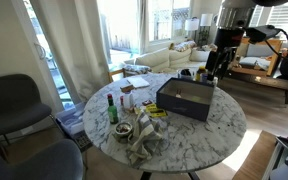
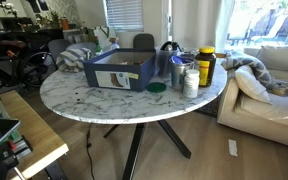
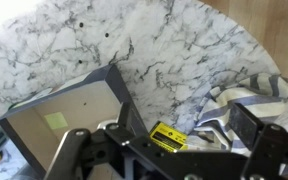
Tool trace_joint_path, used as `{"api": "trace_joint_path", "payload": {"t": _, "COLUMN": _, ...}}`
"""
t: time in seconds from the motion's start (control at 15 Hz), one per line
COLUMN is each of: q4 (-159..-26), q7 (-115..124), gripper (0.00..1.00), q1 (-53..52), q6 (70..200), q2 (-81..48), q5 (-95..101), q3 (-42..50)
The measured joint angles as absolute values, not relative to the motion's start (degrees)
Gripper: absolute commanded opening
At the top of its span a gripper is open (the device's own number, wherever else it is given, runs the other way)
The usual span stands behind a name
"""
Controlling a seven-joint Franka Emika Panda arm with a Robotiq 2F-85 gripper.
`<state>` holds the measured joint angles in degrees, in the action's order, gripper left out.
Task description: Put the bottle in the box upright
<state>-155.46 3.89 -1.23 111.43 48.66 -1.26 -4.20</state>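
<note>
A green bottle (image 1: 111,108) stands upright near the table's edge, far from the box. The dark open box (image 1: 187,98) sits on the round marble table (image 1: 224,125). It also shows in an exterior view (image 2: 119,70) and, with a yellow-green note inside, in the wrist view (image 3: 69,115). My gripper (image 1: 212,72) hangs above the box's far corner. In the wrist view the gripper (image 3: 162,128) is open and empty, with the box's edge and bare marble under it. The bottle is out of the wrist view.
Jars and a crumpled cloth (image 1: 144,140) lie near the bottle. A yellow-lidded jar (image 2: 205,65), a white bottle (image 2: 189,80) and a green lid (image 2: 157,88) stand beside the box. A striped cloth (image 3: 246,95) lies near one finger. Chairs and sofas ring the table.
</note>
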Motion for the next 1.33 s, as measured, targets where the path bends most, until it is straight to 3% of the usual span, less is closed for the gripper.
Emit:
{"api": "trace_joint_path", "payload": {"t": 0.73, "q4": -138.7, "q7": 8.0, "gripper": 1.00, "q1": 6.5, "q6": 107.2, "q2": 21.9, "q5": -3.8, "q3": 4.3}}
{"api": "trace_joint_path", "payload": {"t": 1.33, "q4": -132.3, "q7": 9.8, "gripper": 1.00, "q1": 8.1, "q6": 104.7, "q2": 16.2, "q5": -5.1, "q3": 6.8}}
